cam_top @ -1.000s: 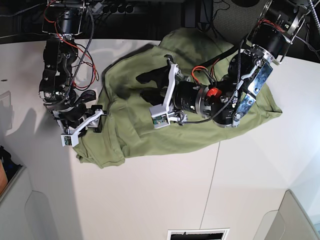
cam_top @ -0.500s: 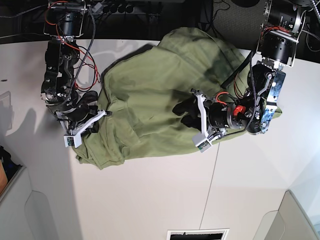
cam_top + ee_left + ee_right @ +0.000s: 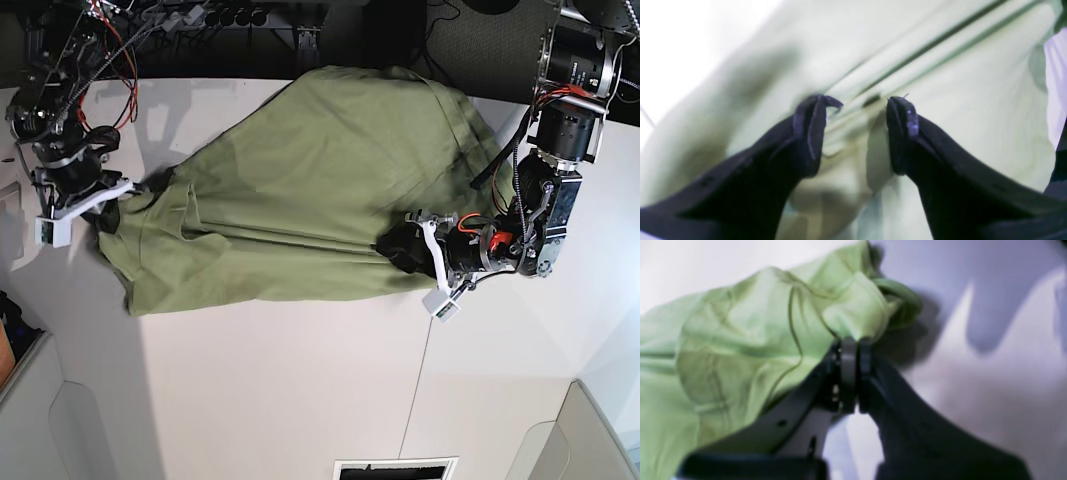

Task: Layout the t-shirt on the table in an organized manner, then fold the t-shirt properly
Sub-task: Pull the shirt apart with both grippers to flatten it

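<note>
A: Olive cotton, the t-shirt (image 3: 300, 200) lies in a loose, creased heap across the far half of the white counter (image 3: 280, 400), one side drawn toward the edge. It's far from flat.

B: So the laying-out step is in hand, not the folding?

A: That's my reading. The right end effector (image 3: 851, 350) is clamped on a bunched corner of the cloth, jaws pressed together with fabric gathered above them. The left end effector (image 3: 857, 103) stands wide, its tips over a run of pleats near the opposite edge, gripping nothing.

B: What does the next move call for?

A: Probably the left one closing on the hem beneath it, then both pulling apart to spread the body flat. Whether its tips touch the cloth, I can't tell; the wrist view is blurred. Sleeves and collar aren't distinguishable.
</note>
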